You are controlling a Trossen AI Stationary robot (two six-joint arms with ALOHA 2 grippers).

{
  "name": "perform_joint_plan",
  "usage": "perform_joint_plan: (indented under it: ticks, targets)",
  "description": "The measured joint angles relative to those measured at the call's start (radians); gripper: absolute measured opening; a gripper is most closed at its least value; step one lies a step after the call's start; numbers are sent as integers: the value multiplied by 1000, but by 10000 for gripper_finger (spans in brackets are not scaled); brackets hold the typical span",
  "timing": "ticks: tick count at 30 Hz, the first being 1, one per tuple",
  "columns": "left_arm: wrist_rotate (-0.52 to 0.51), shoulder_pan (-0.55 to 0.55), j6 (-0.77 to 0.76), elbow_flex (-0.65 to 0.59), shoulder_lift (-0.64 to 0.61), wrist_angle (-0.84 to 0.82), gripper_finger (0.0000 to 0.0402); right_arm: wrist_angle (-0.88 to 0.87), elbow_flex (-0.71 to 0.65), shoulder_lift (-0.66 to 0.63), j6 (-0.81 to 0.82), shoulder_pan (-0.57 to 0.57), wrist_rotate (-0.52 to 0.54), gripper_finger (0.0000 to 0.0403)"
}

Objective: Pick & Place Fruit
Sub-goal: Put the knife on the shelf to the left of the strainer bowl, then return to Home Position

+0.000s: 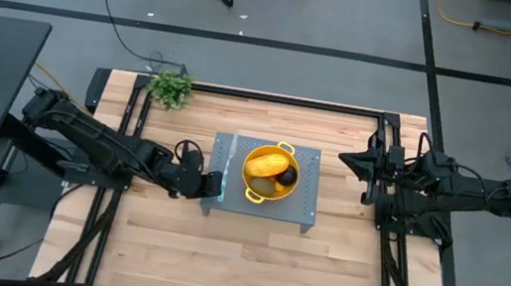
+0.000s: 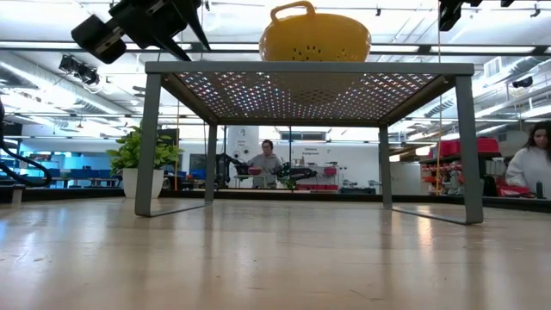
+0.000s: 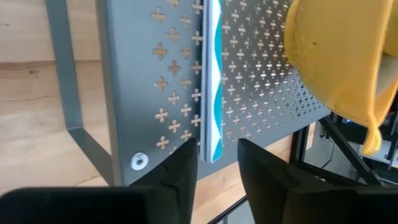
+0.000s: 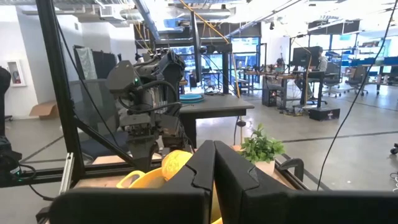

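The pale wooden-plank table (image 1: 219, 258) carries a grey perforated sheet-metal stand (image 1: 304, 210) on thin bent legs, presumably there to lift the work up to an easy reach. Centred on that stand, just ahead of the left end effector (image 1: 211, 185) and off to one side, sits a glossy yellow metal colander (image 1: 251, 190) with looped handles and a hole-punched bowl, and the fruit is gathered inside it: a large yellow-orange oblong fruit (image 1: 264, 164), a small blackish round fruit (image 1: 287, 177) touching it, and a brownish-green oval fruit (image 1: 267, 185) tucked below. Lying flat on the stand's edge is a thin silvery knife with a teal wavy stripe (image 3: 211, 81), its near end right between the left end effector's dark, blocky fingers (image 3: 180, 171), which stand narrowly apart around it without plainly pinching it; I would guess it is either letting go or about to grip. The right end effector (image 1: 345, 159) waits well away beyond the colander's far side, its fingers pressed together on nothing. A small leafy green bunch (image 1: 171, 87) sits at the table's corner, out of the way.
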Motion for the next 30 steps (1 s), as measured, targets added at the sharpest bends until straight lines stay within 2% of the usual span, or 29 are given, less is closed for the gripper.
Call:
perform_joint_plan:
  ticks: [7, 13, 18, 24, 30]
  targets:
    - [0, 0, 4, 0, 0, 5, 167, 0, 0, 0, 0, 0, 0, 15]
    - [-4, 0, 34, 0, 0, 5, 187, 0, 0, 0, 0, 0, 0, 15]
    - [-26, 0, 99, 0, -28, 9, 185, 0, 0, 0, 0, 0, 0, 15]
    - [-149, 1, 172, 0, -86, 11, 173, 1, 0, 0, 0, 0, 0, 15]
    - [-176, 15, 336, 0, -120, 25, 163, 1, 0, 0, 0, 0, 0, 15]
